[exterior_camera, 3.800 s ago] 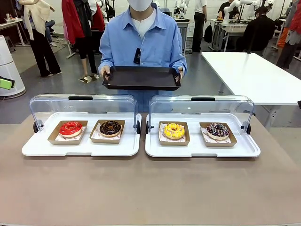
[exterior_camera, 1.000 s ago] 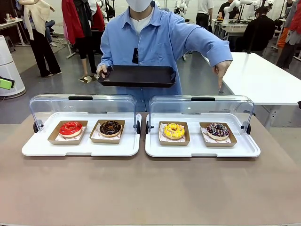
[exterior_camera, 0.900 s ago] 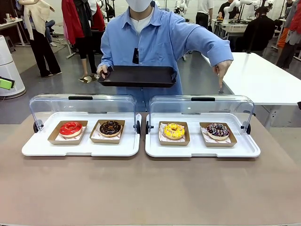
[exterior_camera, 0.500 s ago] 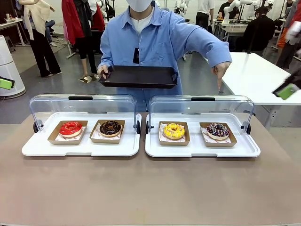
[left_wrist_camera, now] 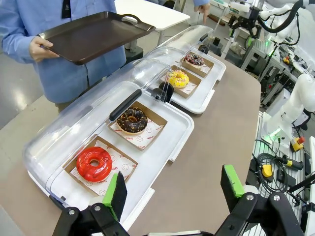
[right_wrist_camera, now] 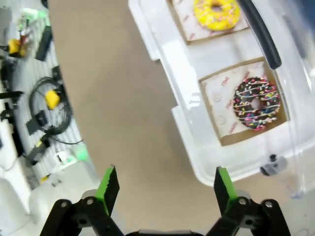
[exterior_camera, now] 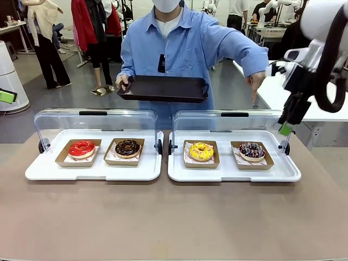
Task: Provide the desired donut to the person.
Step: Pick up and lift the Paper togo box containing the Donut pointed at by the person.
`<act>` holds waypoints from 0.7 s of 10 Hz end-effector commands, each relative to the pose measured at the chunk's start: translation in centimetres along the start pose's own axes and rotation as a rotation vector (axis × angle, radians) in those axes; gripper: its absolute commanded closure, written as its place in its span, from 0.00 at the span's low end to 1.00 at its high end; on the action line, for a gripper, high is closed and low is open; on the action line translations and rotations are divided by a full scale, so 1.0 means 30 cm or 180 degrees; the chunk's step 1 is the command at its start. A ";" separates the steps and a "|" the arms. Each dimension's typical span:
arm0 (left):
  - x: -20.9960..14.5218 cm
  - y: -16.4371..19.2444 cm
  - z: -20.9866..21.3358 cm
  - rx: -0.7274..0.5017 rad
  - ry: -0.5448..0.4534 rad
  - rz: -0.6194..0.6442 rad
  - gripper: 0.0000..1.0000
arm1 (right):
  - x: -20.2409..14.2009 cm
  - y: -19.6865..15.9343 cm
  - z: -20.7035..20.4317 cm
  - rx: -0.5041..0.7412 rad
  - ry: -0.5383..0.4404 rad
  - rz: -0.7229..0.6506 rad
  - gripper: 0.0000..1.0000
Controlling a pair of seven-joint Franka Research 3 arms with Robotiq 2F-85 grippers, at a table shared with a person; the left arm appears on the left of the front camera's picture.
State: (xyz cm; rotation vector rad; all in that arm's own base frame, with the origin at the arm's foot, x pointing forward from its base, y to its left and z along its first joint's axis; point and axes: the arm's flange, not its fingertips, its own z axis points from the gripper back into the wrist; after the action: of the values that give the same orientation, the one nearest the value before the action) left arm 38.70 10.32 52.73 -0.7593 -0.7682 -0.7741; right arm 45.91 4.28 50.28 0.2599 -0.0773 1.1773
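The person (exterior_camera: 179, 49) stands at the far side in a light blue shirt. One hand holds a black tray (exterior_camera: 163, 88); the other hand (exterior_camera: 254, 87) points down over the right case (exterior_camera: 234, 173). Below that hand lies a chocolate sprinkle donut (exterior_camera: 252, 150) (right_wrist_camera: 256, 103) (left_wrist_camera: 194, 59), beside a yellow donut (exterior_camera: 201, 150) (right_wrist_camera: 216, 12) (left_wrist_camera: 178, 78). The left case (exterior_camera: 92, 173) holds a red donut (exterior_camera: 81, 148) (left_wrist_camera: 94, 163) and a chocolate donut (exterior_camera: 128, 147) (left_wrist_camera: 132, 119). My right gripper (exterior_camera: 288, 124) (right_wrist_camera: 165, 184) hangs open and empty above the right case's right end. My left gripper (left_wrist_camera: 173, 186) is open and empty, off the left case's near corner.
Each donut sits in a brown paper tray. The clear lids (exterior_camera: 95, 125) with black handles stand rolled back behind the donuts. Bare brown tabletop (exterior_camera: 174, 217) spreads in front of the cases. A white table (exterior_camera: 288, 81) stands at the back right, with bystanders farther off.
My right arm has swung in from the right and come down over the right case's end. The person went from holding the tray in both hands to pointing down with one.
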 end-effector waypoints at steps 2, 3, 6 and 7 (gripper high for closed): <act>0.007 -0.003 0.003 0.0008 -0.0007 0.0061 0.00 | 0.013 0.055 -0.066 -0.0182 -0.0024 0.0204 0.00; 0.007 -0.003 0.003 0.0008 -0.0007 0.0061 0.00 | 0.019 -0.002 -0.048 -0.0072 0.0036 0.0062 0.00; 0.007 -0.003 0.003 0.0008 -0.0007 0.0061 0.00 | 0.019 -0.002 -0.048 -0.0072 0.0036 0.0062 0.00; 0.007 -0.003 0.003 0.0008 -0.0007 0.0061 0.00 | 0.019 -0.002 -0.048 -0.0072 0.0036 0.0062 0.00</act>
State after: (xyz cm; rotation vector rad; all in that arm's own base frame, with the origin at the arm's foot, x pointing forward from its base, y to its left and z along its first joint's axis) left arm 38.70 10.32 52.73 -0.7592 -0.7681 -0.7740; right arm 45.84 5.06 48.81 0.2291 -0.0962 1.1984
